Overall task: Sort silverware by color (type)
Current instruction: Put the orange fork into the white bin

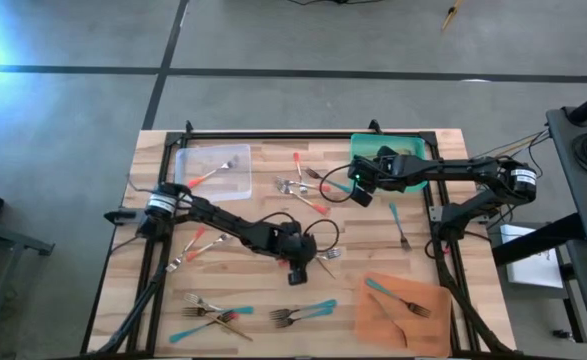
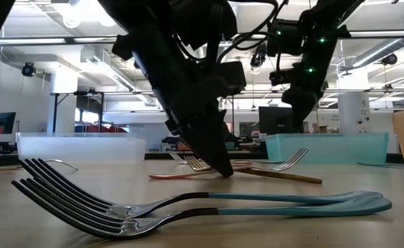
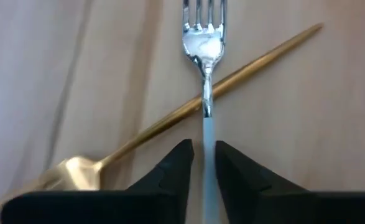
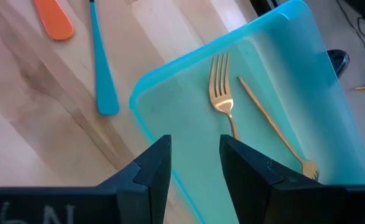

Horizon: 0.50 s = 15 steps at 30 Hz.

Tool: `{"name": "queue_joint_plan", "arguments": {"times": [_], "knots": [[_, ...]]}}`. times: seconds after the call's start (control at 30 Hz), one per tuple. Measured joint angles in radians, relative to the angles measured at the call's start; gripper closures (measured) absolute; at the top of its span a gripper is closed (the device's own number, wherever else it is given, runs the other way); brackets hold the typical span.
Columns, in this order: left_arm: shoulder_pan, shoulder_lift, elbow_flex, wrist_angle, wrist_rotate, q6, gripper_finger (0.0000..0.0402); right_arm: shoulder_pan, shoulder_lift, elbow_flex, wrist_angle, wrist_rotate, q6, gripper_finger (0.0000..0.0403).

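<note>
My left gripper (image 3: 203,157) (image 1: 295,266) points down at mid-table, slightly open. Its fingers stand close on either side of a red-handled fork's (image 3: 204,43) handle, which lies across a gold fork (image 3: 170,121). My right gripper (image 4: 194,149) (image 1: 358,185) is open and empty above the near-left corner of the green tray (image 4: 263,68). Two gold forks lie flat in that tray. More forks with red, teal or gold handles lie scattered on the table. My left gripper comes from above with one finger (image 3: 176,171) on each side of the red-handled fork's handle (image 3: 208,140), just behind the neck. A thin strip of table shows beside the handle, so I cannot tell whether the fingers touch it. The fork lies flat.
A clear tray (image 1: 215,170) at far left holds a red-handled piece (image 1: 205,177). The orange tray (image 1: 403,310) at near right holds a teal fork (image 1: 393,298). Teal forks (image 2: 208,203) lie by the near edge, and red-handled pieces (image 1: 298,185) lie beside the green tray (image 1: 388,160).
</note>
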Motion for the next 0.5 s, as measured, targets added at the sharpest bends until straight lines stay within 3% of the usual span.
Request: {"name": "queue_joint_plan", "arguments": {"times": [0.13, 0.4, 0.5], "knots": [[-0.007, -0.019, -0.002, -0.054, -0.023, -0.035, 0.0393, 0.000, 0.000, 0.000, 0.005, 0.000, 0.000, 0.0275], [-0.036, -0.063, 0.021, -0.082, -0.030, -0.027, 0.0401, 0.000, 0.000, 0.000, 0.009, 0.000, 0.000, 0.0275], [-0.040, -0.115, 0.032, -0.119, -0.104, -0.018, 0.0401, 0.000, 0.000, 0.000, 0.010, -0.001, 0.000, 0.0275]]}}
